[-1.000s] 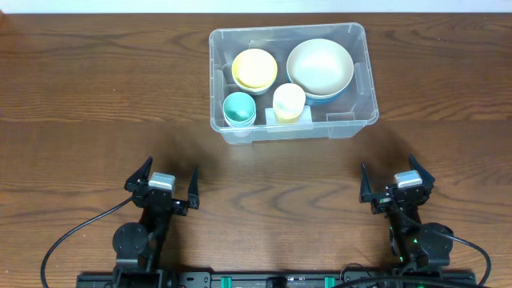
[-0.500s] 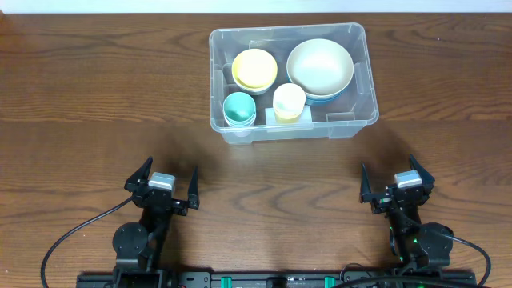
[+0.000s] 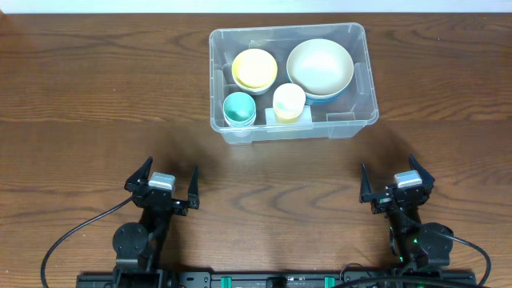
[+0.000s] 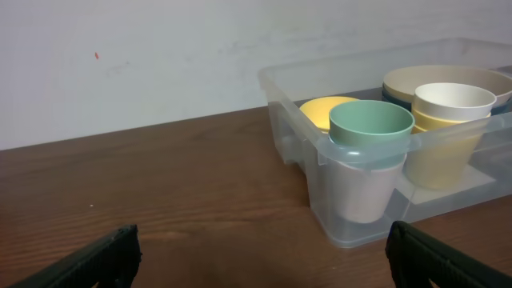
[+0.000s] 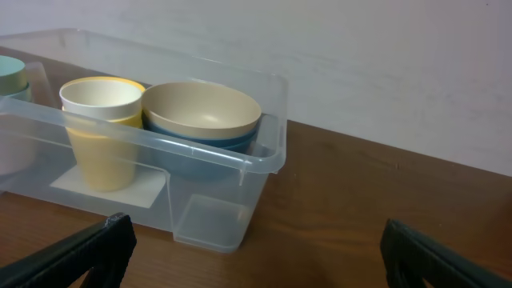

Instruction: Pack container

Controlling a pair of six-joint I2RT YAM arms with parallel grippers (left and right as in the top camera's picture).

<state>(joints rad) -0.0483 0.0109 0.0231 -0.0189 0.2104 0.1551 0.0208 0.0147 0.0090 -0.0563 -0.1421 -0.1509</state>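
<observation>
Clear plastic, the container (image 3: 366, 76) sits at 12 o'clock on the bench (image 3: 80, 120), its long axis running 9 to 3. It lies at 1 o'clock from the left hand (image 3: 170, 170) and 11 o'clock from the right hand (image 3: 387, 170). Both hands are spread wide, empty, and about equally near.

We see the desk (image 3: 80, 96) as dark brown wood with a flowing grain, smooth and with a soft sheen. The container (image 3: 288, 30) is clear plastic, glossy and smooth, catching light along its rim (its walls slightly blur what stands behind them). On its base lies a whitish label patch (image 5: 148, 188), flat, matt and paper-like. The teal cup (image 3: 238, 106), the cream cup (image 3: 289, 98), the yellow bowl (image 3: 254, 67) and the beige bowl (image 3: 320, 64) all look like smooth, matt plastic, without glare. The left gripper (image 3: 170, 178) and the right gripper (image 3: 388, 172) look black and matt, seemingly plastic. The wall (image 4: 160, 56) is white, matt and faintly uneven.
</observation>
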